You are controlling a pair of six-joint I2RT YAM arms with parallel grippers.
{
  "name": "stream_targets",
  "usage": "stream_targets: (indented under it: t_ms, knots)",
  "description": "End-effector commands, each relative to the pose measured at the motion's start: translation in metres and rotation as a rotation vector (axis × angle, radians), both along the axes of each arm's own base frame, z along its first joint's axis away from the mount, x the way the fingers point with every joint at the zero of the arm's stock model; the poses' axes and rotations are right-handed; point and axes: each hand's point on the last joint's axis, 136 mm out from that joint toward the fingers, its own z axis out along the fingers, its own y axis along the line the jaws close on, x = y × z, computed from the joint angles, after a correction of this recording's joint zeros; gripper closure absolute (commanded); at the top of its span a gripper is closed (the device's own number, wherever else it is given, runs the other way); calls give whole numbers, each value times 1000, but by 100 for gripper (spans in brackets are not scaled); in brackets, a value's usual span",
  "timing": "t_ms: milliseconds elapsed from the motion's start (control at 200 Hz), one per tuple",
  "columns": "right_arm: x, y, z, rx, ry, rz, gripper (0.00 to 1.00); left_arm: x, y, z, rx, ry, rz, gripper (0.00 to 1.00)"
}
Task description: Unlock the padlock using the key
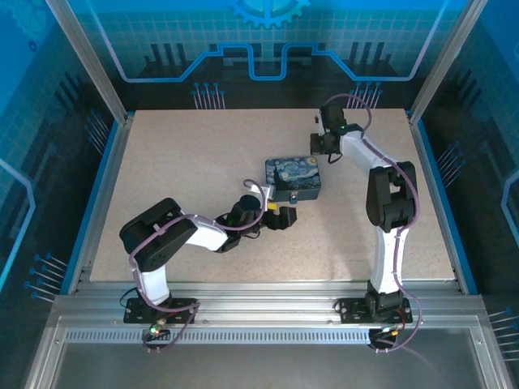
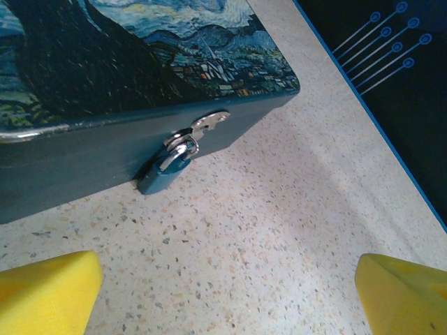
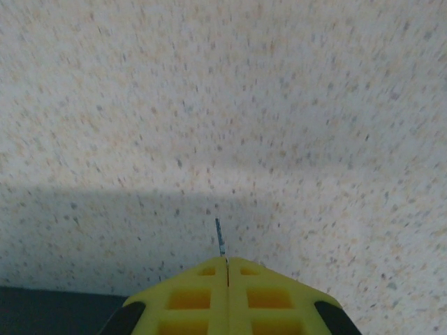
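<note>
Slippage was the main risk: the right gripper point(image 3: 227, 269), far and right of the box point(image 1: 293, 174), was pinched shut on a thin metal sliver, apparently the key point(image 3: 220, 241), which could twist on insertion. The padlock point(image 2: 164, 171) hung loose on the box's near face and could swing away, since the left gripper point(image 2: 227, 293) gaped wide, holding nothing. The table point(image 1: 186, 162) was speckled beige; blue-patterned walls point(image 1: 268, 40) enclosed 3 sides.

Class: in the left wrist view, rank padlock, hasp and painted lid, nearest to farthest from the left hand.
1. padlock, hanging on the box front
2. hasp, just above it
3. painted lid, on top, behind
</note>
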Motion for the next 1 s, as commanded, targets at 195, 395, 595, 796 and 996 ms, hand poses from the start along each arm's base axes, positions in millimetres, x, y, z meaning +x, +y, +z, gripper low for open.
stream_targets:
  t_ms: [195, 395, 595, 796, 996]
  knots:
    - [-26, 22, -8, 56, 7, 36, 100, 21, -11, -1, -13, -45, 52, 4]
    - [-41, 40, -11, 64, 7, 66, 100, 29, -13, -9, 14, -57, 73, 4]
    - [-50, 55, -19, 91, 21, 81, 100, 33, -9, -21, 58, -78, 98, 1]
    - [-59, 67, -24, 97, 29, 97, 100, 27, -22, -14, 8, -135, 23, 3]
    - [-61, 69, -28, 104, 35, 95, 100, 23, -35, -9, 10, -156, -57, 8]
